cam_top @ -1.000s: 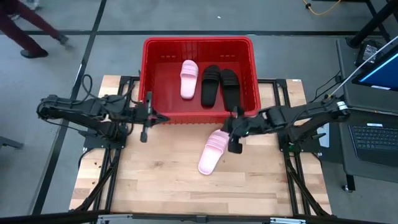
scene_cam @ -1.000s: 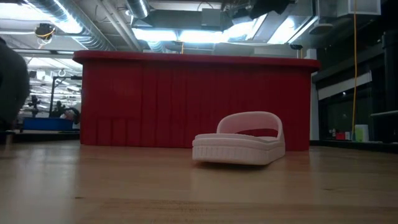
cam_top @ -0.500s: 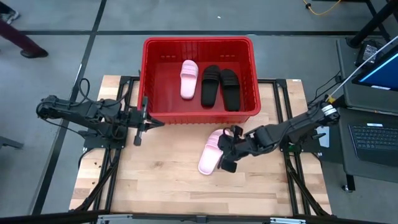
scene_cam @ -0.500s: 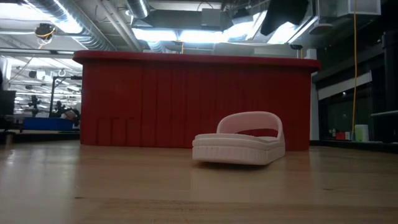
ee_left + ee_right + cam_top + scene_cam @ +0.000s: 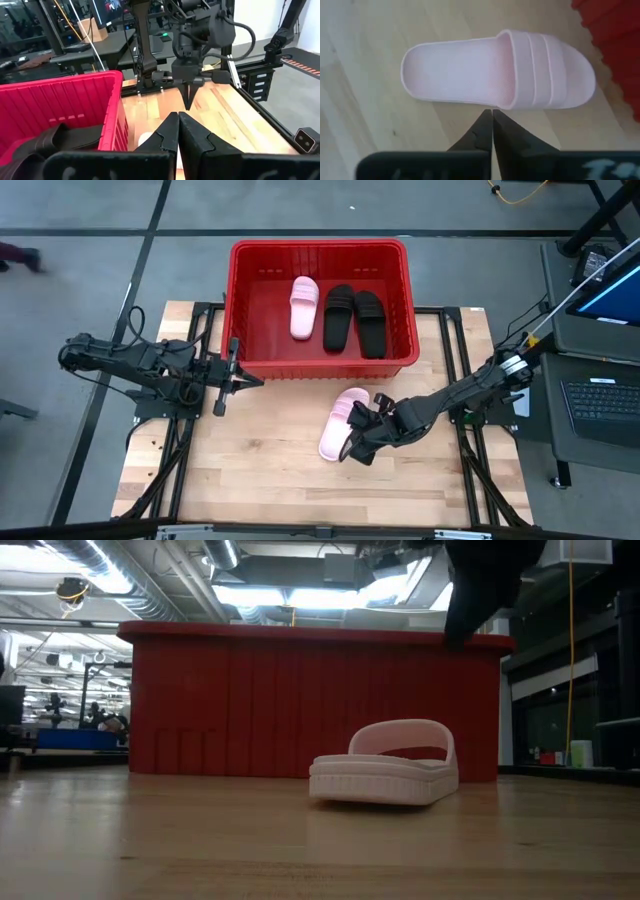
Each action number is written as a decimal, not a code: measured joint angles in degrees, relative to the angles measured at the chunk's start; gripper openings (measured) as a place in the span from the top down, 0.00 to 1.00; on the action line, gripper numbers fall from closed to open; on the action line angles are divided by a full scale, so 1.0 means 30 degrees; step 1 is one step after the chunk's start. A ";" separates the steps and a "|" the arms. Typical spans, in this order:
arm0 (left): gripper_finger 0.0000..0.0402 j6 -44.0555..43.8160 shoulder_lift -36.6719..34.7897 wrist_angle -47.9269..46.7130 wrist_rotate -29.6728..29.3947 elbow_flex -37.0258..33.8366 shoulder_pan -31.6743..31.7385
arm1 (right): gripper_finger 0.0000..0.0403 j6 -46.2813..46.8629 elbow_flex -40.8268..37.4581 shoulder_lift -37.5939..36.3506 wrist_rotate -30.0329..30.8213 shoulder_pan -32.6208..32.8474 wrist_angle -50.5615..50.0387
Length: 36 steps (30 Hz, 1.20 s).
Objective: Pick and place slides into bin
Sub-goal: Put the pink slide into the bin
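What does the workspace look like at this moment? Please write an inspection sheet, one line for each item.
Surface: light wooden table top on a black frame.
Job's things: large red slotted plastic basket at the table's far edge holds one pale pink slide sandal and two black slide sandals, side by side. A second pale pink slide sandal lies on the wood in front of the basket, sole down.
Clutter: nothing seen.
Grippers: right gripper shut, fingertips beside the loose sandal, not touching it. Left gripper shut, holding nothing, waits by the basket's left front corner.
Cables: yellow cable on the floor.
Surroundings: laptop on a stand at right; a person's foot at far left.
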 joint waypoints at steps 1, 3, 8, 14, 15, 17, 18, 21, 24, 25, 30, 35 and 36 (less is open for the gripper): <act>0.99 0.0000 0.0007 -0.0009 0.0000 0.0000 0.0000 | 0.95 0.0148 0.0000 0.0153 0.0003 0.0000 0.0001; 0.99 0.0000 0.0007 -0.0009 0.0000 0.0000 0.0000 | 0.90 0.0365 -0.0002 0.0435 0.0009 0.0087 0.0082; 1.00 -0.0650 0.0007 -0.0479 0.0007 0.0000 0.0000 | 0.78 0.2179 -0.0007 0.0874 0.1396 0.0501 0.0455; 0.99 -0.0808 0.0015 -0.1131 0.0007 0.0000 0.0000 | 0.65 0.4200 -0.0024 0.1004 0.3852 0.1116 0.0356; 0.99 -0.0801 0.0015 -0.1138 0.0007 0.0000 0.0000 | 0.63 0.4226 -0.0110 0.1037 0.3858 0.1149 0.0382; 1.00 -0.0744 0.0022 -0.1124 0.0007 0.0000 0.0000 | 0.61 0.4435 -0.0478 0.1105 0.3849 0.1265 0.0300; 1.00 -0.0653 0.0022 -0.1110 0.0005 0.0000 0.0000 | 0.60 0.4608 -0.0726 0.1128 0.3841 0.1303 0.0306; 0.99 -0.0637 0.0022 -0.1044 0.0007 0.0000 0.0000 | 0.58 0.5525 -0.1810 0.1112 0.4139 0.1345 0.1324; 0.99 -0.0794 0.0022 -0.1036 0.0005 0.0000 0.0000 | 0.56 0.6778 -0.2864 0.1119 0.4744 0.1479 0.1899; 0.99 -0.0796 0.0022 -0.1035 0.0000 0.0000 0.0000 | 0.56 0.6716 -0.3192 0.1112 0.4872 0.1486 0.2448; 1.00 -0.0794 0.0022 -0.0993 -0.0203 0.0000 0.0000 | 0.56 0.5939 -0.3836 0.1109 0.5551 0.1486 0.3813; 0.99 -0.0798 0.0022 -0.0873 -0.0273 0.0000 0.0000 | 0.56 0.5176 -0.4838 0.1105 0.5717 0.1479 0.4680; 0.99 -0.0801 0.0022 -0.0869 -0.0277 0.0000 0.0000 | 0.56 0.5183 -0.5119 0.1105 0.5716 0.1479 0.4849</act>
